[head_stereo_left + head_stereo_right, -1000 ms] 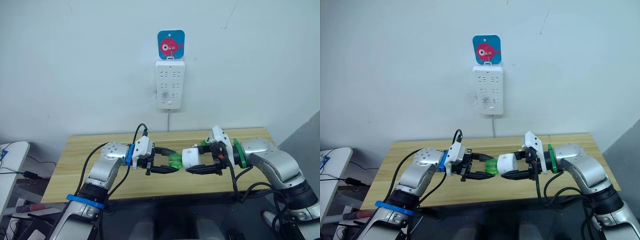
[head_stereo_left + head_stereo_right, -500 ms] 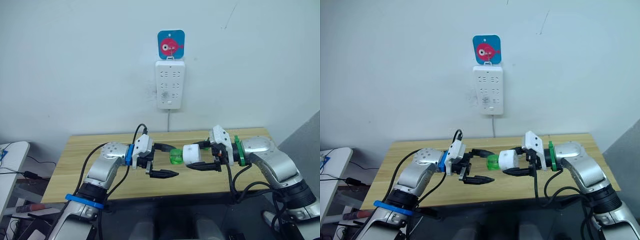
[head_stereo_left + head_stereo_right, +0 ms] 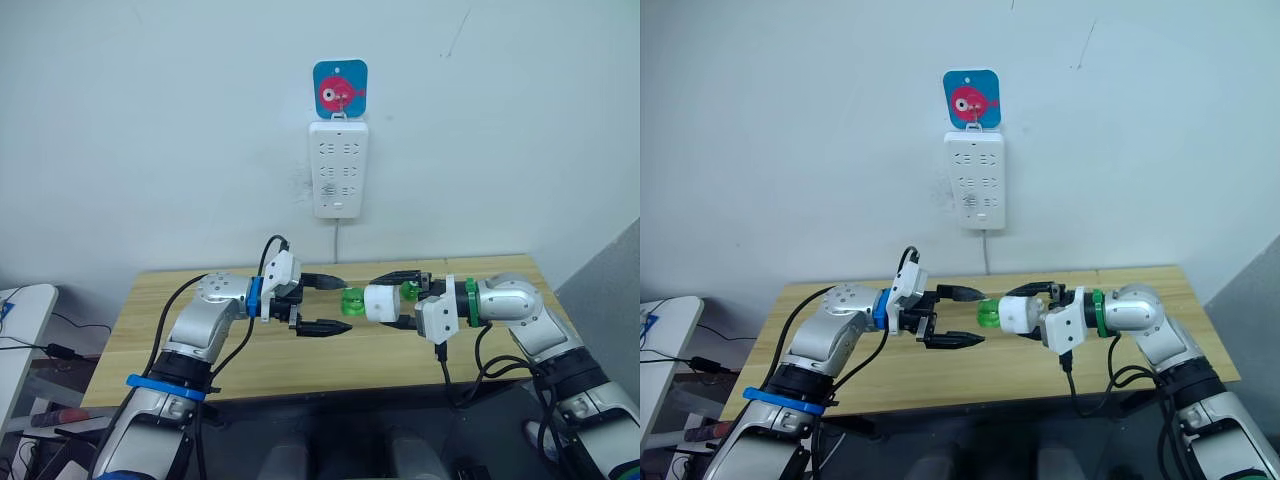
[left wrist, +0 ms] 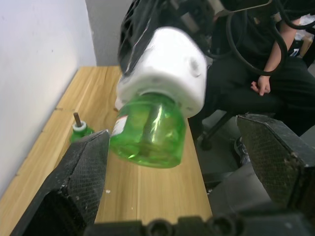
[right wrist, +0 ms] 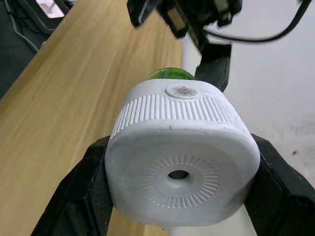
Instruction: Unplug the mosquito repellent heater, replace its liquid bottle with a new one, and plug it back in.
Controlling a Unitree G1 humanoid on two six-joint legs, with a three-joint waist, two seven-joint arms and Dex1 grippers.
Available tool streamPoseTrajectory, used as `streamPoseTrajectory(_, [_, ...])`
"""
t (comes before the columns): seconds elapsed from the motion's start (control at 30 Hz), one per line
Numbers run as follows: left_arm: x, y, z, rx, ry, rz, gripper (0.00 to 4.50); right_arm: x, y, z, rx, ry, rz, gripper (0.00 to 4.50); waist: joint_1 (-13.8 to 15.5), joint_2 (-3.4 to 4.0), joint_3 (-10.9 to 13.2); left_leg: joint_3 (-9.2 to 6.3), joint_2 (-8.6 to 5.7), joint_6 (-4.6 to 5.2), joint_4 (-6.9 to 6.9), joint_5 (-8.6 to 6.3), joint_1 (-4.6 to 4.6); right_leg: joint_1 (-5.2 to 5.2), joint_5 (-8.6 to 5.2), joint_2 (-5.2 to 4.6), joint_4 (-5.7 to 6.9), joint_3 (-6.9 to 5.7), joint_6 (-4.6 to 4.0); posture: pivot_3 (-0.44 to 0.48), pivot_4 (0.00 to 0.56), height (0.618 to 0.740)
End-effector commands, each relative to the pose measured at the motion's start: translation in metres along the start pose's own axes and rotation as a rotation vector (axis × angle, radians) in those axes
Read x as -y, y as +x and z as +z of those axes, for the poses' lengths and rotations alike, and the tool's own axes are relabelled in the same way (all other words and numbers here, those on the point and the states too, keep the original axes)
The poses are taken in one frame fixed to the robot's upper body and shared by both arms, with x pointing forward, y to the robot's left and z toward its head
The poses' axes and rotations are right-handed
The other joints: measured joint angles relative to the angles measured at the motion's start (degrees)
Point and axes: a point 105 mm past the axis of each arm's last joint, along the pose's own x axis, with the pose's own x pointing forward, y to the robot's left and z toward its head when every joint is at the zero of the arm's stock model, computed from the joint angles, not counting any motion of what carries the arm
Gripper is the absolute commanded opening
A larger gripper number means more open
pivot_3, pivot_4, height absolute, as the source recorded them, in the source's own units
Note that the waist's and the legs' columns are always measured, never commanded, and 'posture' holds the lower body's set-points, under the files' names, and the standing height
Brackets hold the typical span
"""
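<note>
While the wooden table (image 3: 200, 365) stretches below both arms, a white power strip (image 3: 338, 168) hangs on the wall behind it under a blue card with a pink fish (image 3: 340, 88), its cord running down toward the table's far edge. Above the table, the right gripper (image 3: 395, 300) is clamped on the mosquito repellent heater (image 3: 381, 303), one black finger over it and one under it, holding it in the air with its socket end turned toward the robot's left. A green bottle (image 3: 351, 302) sticks out of that end, seated in the heater. The left gripper (image 3: 335, 304) has its jaws spread wide, one finger on each side of the green bottle with a clear gap only to the finger nearer the robot, touching nothing. On the table near the wall, in the left wrist view, a second small green bottle (image 4: 79, 132) stands upright with a thin wick rod rising from its white neck. A seated person's hand (image 4: 261, 86) rests on a dark lap beyond the table edge.
</note>
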Motion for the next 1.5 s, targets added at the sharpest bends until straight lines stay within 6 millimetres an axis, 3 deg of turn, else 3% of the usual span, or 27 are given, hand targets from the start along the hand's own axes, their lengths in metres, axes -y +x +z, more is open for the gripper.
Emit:
streamPoseTrajectory(0.03, [-0.002,-0.002,0.003,-0.008,0.007,-0.017,4.5,0.021,-0.005,0.007,0.033,-0.094,-0.082,3.01,0.0,0.0,0.0,0.0,0.0,0.0,0.0,0.0,0.0,0.0,0.0,0.0,0.0,0.0,0.0,-0.049,0.107,0.74])
streamPoseTrajectory(0.4, [0.0,-0.002,0.023,0.055,-0.093,-0.077,4.5,0.013,-0.003,0.014,0.075,-0.136,-0.095,3.01,-0.04,0.0,0.0,0.0,0.0,0.0,0.01,0.0,0.0,0.01,0.0,0.0,0.01,0.01,0.0,-0.051,0.11,0.74])
streamPoseTrajectory(0.57, [0.007,-0.002,0.023,0.045,-0.132,-0.105,4.5,0.011,-0.002,0.015,0.079,-0.125,-0.095,3.01,-0.09,0.0,0.0,0.0,0.0,0.0,0.01,0.0,0.01,0.01,0.0,0.0,0.02,0.02,0.0,-0.05,0.109,0.74])
streamPoseTrajectory(0.9, [0.0,-0.002,0.025,0.059,-0.161,-0.08,4.5,0.012,-0.001,0.021,0.104,-0.124,-0.103,3.01,-0.07,0.0,0.0,-0.01,0.0,0.0,0.03,0.0,0.0,0.01,0.0,0.0,0.01,0.02,0.0,-0.052,0.108,0.74])
streamPoseTrajectory(1.0, [0.004,-0.002,0.022,0.043,-0.173,-0.104,3.9,0.014,-0.002,0.024,0.112,-0.125,-0.114,3.01,-0.09,0.0,0.0,-0.01,0.0,0.0,0.02,0.0,0.0,0.01,0.0,0.0,0.02,0.02,0.0,-0.054,0.107,0.74])
streamPoseTrajectory(1.17, [0.007,-0.002,0.017,0.025,-0.182,-0.118,2.42,0.015,-0.001,0.028,0.124,-0.13,-0.121,3.01,-0.08,0.0,0.0,-0.01,0.0,0.0,0.02,0.0,0.01,0.01,0.0,0.0,0.02,0.02,0.0,-0.055,0.106,0.74])
streamPoseTrajectory(1.5, [0.007,0.0,0.022,0.045,-0.156,-0.109,2.35,0.015,0.0,0.028,0.128,-0.092,-0.124,3.01,-0.08,0.0,0.0,0.0,0.0,0.0,0.03,0.0,0.01,0.01,0.0,0.0,0.02,0.03,0.0,-0.051,0.101,0.74])
